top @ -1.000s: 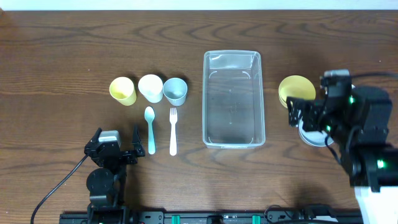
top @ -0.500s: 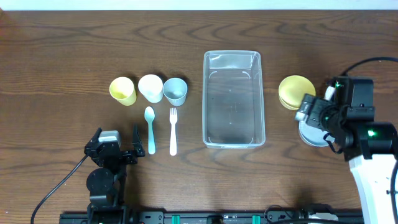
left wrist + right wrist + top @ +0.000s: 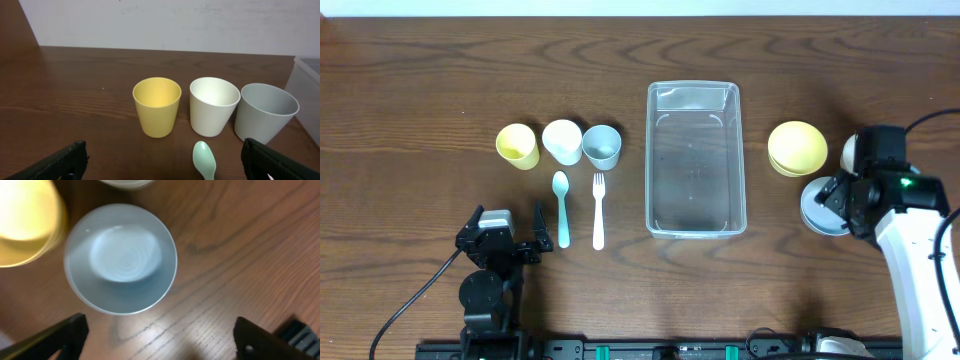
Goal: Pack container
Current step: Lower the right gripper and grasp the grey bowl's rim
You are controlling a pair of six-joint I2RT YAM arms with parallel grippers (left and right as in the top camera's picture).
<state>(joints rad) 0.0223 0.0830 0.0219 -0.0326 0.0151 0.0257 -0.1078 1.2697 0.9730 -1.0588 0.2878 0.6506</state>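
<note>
The clear rectangular container (image 3: 662, 160) stands mid-table with nothing in it; its corner (image 3: 306, 75) shows at the right of the left wrist view. To its left stand a yellow cup (image 3: 517, 145), a white cup (image 3: 561, 141) and a grey-blue cup (image 3: 602, 146). A mint spoon (image 3: 561, 208) and a white fork (image 3: 598, 210) lie below them. My left gripper (image 3: 507, 220) rests open near the front edge, facing the cups. My right gripper (image 3: 832, 200) hangs open above a grey-blue bowl (image 3: 120, 259), with nothing between its fingers (image 3: 55, 337).
A yellow bowl (image 3: 796, 148) sits right of the container, and a white bowl (image 3: 850, 150) is partly hidden by the right arm. In the left wrist view the yellow cup (image 3: 156, 106), white cup (image 3: 214, 112), grey cup (image 3: 265, 112) and spoon (image 3: 205, 159) lie ahead.
My right arm has swung and turned over the bowls at the right and now points down at the grey-blue bowl. The left arm has not moved.
</note>
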